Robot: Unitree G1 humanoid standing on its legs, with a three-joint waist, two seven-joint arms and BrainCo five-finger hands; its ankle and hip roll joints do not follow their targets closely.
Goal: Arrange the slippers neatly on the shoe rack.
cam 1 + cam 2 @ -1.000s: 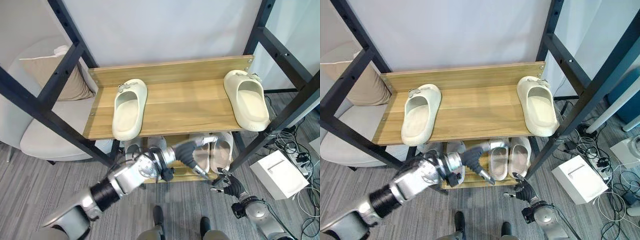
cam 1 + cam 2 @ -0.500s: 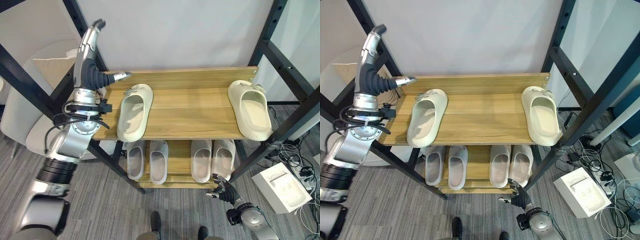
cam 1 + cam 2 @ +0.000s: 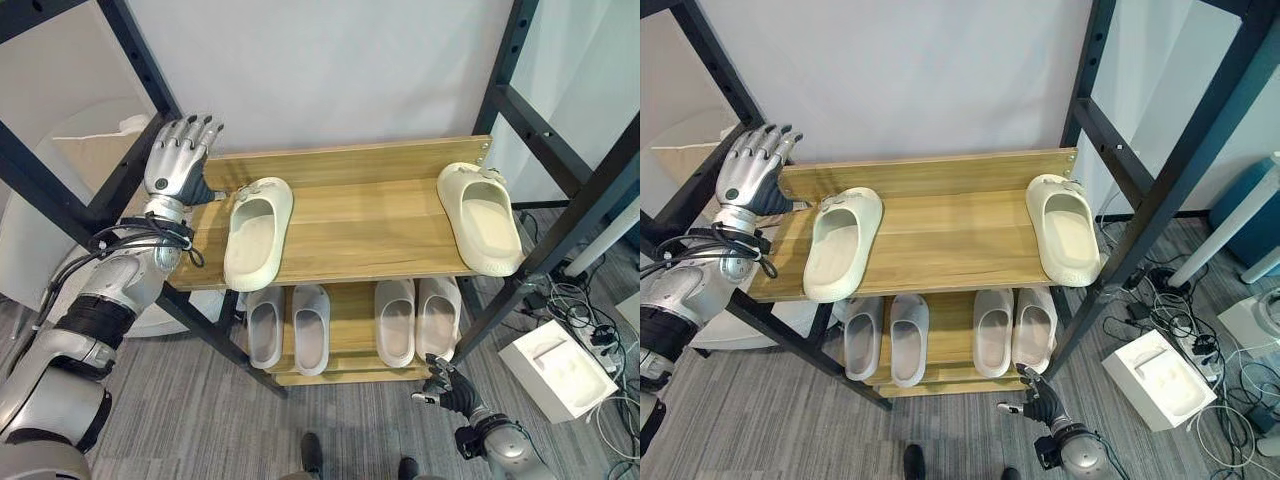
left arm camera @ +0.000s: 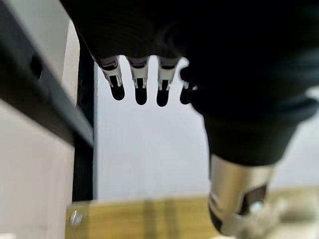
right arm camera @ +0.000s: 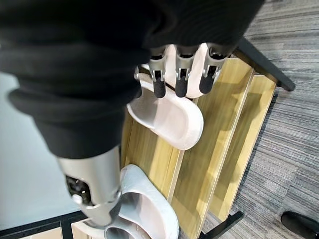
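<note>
Slippers sit on both levels of the wooden shoe rack: on the top shelf a cream slipper lies at centre-left of the frame and its mate at the right end, well apart from it, while four pale grey slippers stand in a row on the lower shelf, in two pairs. At upper left, the left robot hand is raised just beside the shelf's left end, fingers spread straight and holding nothing. At the bottom right, the right robot hand hangs low above the grey carpet floor, fingers relaxed and empty, near the rack's front leg.
</note>
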